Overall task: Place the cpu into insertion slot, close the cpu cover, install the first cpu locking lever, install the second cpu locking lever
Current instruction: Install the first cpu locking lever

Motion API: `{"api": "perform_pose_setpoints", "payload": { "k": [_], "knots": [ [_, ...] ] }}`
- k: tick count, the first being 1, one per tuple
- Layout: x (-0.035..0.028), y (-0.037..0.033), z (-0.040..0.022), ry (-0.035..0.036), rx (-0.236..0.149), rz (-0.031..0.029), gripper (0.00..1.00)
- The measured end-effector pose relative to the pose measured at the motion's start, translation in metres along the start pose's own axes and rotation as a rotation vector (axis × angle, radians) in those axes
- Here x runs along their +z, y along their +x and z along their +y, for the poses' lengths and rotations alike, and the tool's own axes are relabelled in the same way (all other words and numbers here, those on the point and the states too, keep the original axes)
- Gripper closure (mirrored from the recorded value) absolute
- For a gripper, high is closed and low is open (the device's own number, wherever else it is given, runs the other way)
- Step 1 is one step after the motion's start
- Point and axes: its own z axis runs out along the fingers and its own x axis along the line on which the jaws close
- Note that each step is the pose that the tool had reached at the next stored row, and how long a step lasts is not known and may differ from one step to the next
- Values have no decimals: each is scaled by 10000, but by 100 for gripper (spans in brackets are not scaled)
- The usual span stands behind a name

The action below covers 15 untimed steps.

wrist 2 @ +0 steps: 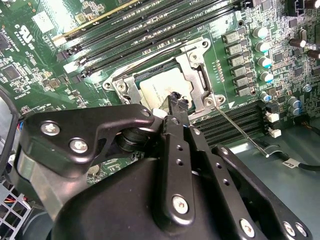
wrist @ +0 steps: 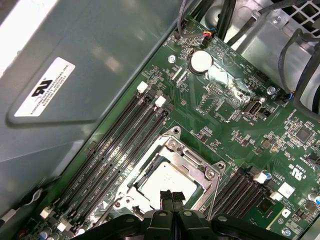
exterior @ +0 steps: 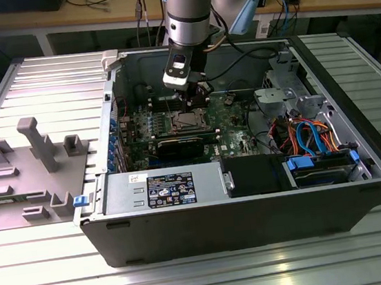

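— Location of the cpu [wrist 2: 160, 85]?

— Seated flat in the insertion slot [wrist 2: 120, 86], silver top up; framed by the cpu cover [wrist 2: 197, 75], lying down around it in both wrist views.

— State of the jaws?

— Pressed together, nothing between them; gripper [wrist 2: 176, 98] poised tip-down over a corner of the chip, just beside the cover's inner edge; contact with either not determinable.

— Step in hand?

— Judged as the close of cover work, bordering on lever work; wire lever [wrist 2: 240, 127] slanting away from the socket corner, apparently unlatched.

— Recommendations for doing it well?

— Bear on the metal frame, never on the chip's top; press straight down, with no sideways drag across the window edge; keep the closed tip off the lever's wire pending level seating of the frame; watch for a lifted frame corner as a sign of poor seating.

— Edges and room?

— Open above the socket; hemmed by memory slots [wrist: 125, 135] on two sides; a row of capacitors [wrist 2: 262, 50] near the cover's outer edge; a grey metal panel [wrist: 100, 65] beyond one bank of slots; cables [exterior: 308, 135] well apart, toward the exterior view's right; judged tight for the broad finger links, ample for the tip alone.
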Motion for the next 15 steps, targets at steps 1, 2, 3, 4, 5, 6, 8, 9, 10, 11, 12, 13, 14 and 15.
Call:
{"api": "perform_pose_setpoints", "payload": {
  "k": [1, 2, 3, 4, 5, 6, 8, 9, 10, 11, 12, 13, 14, 15],
  "knots": [
    [0, 0, 0, 0, -10, 0, 89],
    [0, 0, 0, 0, -15, 0, 89],
    [0, 0, 0, 0, -24, 0, 89],
    [0, 0, 0, 0, -31, -1, 89],
    [0, 0, 0, 0, -46, -1, 89],
    [0, 0, 0, 0, -56, -1, 89],
    [0, 0, 0, 0, -79, -1, 89],
    [0, 0, 0, 1, -92, -2, 89],
    [0, 0, 0, 1, -108, -3, 89],
    [0, 0, 0, 1, -121, -3, 89],
    [0, 0, 0, 1, -139, -3, 89],
    [0, 0, 0, 1, -148, -4, 89],
    [0, 0, 0, 1, -160, -4, 89],
    [0, 0, 0, 1, -170, -4, 89]
  ]
}}
